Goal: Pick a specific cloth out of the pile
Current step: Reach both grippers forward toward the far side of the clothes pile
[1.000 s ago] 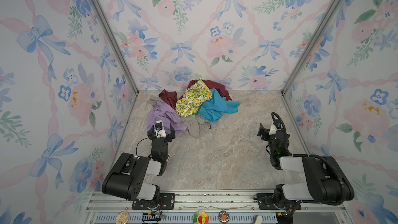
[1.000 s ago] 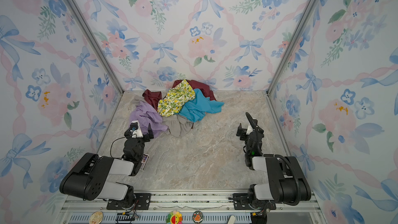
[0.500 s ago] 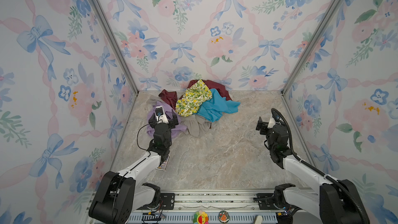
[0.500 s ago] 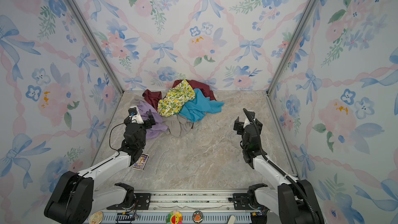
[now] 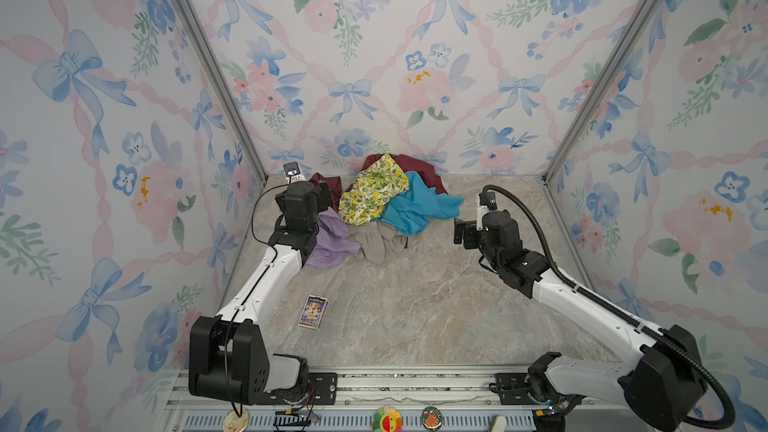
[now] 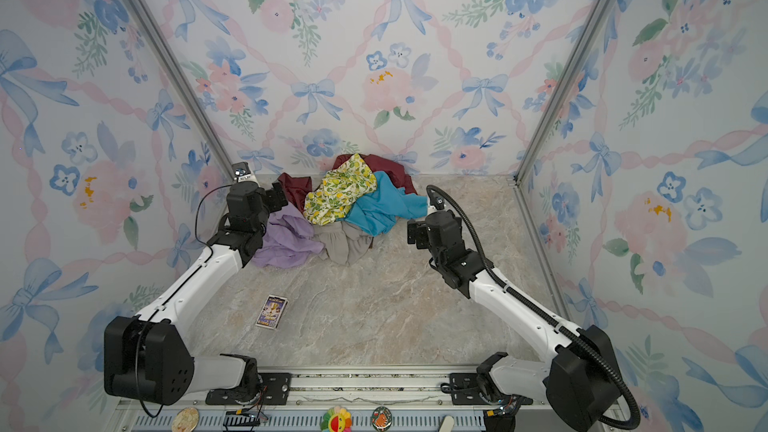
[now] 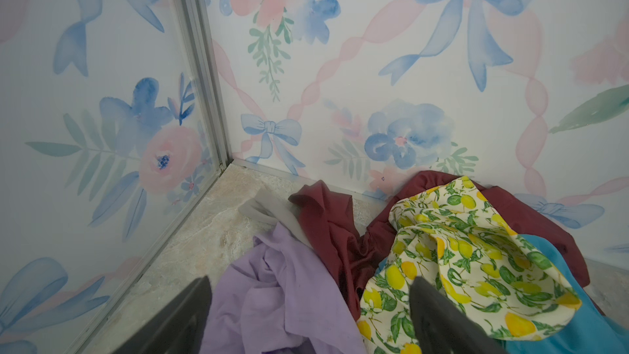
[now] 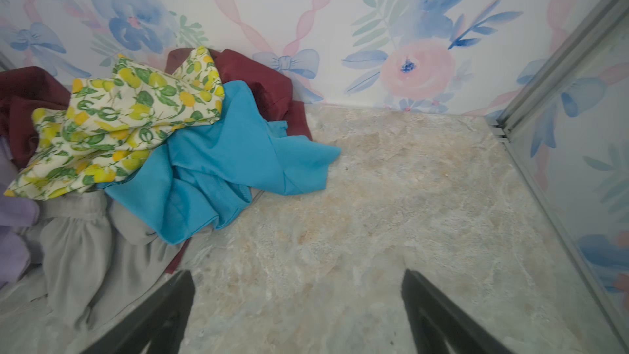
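Observation:
The pile [image 5: 374,218] [image 6: 338,218] lies against the back wall. The maroon cloth [image 5: 419,166] [image 6: 384,166] sits at its back, mostly under the lemon-print cloth [image 5: 372,189] and the teal cloth [image 5: 411,207]. One maroon fold [image 7: 326,226] sticks out at the pile's left, and another part [image 8: 253,71] shows behind the teal cloth. My left gripper [image 5: 327,197] [image 6: 277,198] [image 7: 310,282] is open above the lilac cloth [image 7: 272,287], close to that maroon fold, holding nothing. My right gripper [image 5: 462,234] [image 6: 414,235] [image 8: 296,275] is open over bare floor, right of the teal cloth.
A beige-grey cloth [image 5: 380,245] [image 8: 78,233] lies at the pile's front. A small printed card [image 5: 313,312] [image 6: 272,312] rests on the marble floor beside the left arm. Floral walls with metal corner posts [image 7: 200,73] [image 8: 558,63] close in the back and sides.
Both arms have unfolded from the front and reached toward the back. The left gripper has come up to the pile's left edge, the right gripper near its right side. The card now shows.

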Available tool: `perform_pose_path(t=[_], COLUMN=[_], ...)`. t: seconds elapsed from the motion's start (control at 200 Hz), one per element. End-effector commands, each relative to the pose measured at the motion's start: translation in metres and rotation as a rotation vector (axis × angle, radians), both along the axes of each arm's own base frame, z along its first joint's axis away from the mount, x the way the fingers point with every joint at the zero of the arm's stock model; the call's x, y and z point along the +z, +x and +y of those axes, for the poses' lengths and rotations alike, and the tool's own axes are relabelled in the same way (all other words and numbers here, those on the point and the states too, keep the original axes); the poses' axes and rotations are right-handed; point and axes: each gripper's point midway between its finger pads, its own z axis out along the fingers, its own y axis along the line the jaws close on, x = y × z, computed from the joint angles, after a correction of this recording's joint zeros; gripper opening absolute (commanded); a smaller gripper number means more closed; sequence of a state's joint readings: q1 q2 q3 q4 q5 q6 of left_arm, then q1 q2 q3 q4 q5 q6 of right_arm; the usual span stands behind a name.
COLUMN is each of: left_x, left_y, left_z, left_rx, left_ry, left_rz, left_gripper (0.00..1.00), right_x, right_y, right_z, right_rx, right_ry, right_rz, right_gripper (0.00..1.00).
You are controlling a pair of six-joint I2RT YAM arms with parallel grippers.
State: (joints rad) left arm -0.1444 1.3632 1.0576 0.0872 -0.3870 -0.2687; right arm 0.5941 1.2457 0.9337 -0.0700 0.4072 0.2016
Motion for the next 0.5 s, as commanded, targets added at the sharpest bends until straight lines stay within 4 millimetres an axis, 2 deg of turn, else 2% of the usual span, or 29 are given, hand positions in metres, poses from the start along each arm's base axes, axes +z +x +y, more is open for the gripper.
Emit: perform_pose_path(t=[0.0,0.135,0.245,0.35,0.495], left_x=[-0.028,-0.039,-0.056,-0.070,-0.096], left_y=[0.005,0.029,0.049,0.064,0.086], left_z=[-0.003,-0.008,-0.011,-0.010,-0.013], left_rx=[-0.040,-0.071,-0.080,-0.075,-0.086], left_ry=[-0.007,-0.027,-0.028,-0.024,-0.020], left_rz=[0.166,0.252,0.332,0.376,0.453], left_gripper=[0.91,0.88,0.84,0.83,0.80], right_x=[0.001,0.007,0.013,0.018,0.024], right_y=[-0.014,-0.019,-0.017,-0.011,0.007], right_z=[0.027,0.065,0.083,0.091,0.086], right_rx=[0.084,0.217,0.271,0.301,0.292], right_ry=[0.025,0.071,0.082,0.084,0.126], right_rz=[0.093,0.151,0.174,0.186,0.188], right_gripper=[0.99,0.99,0.99,0.98,0.96])
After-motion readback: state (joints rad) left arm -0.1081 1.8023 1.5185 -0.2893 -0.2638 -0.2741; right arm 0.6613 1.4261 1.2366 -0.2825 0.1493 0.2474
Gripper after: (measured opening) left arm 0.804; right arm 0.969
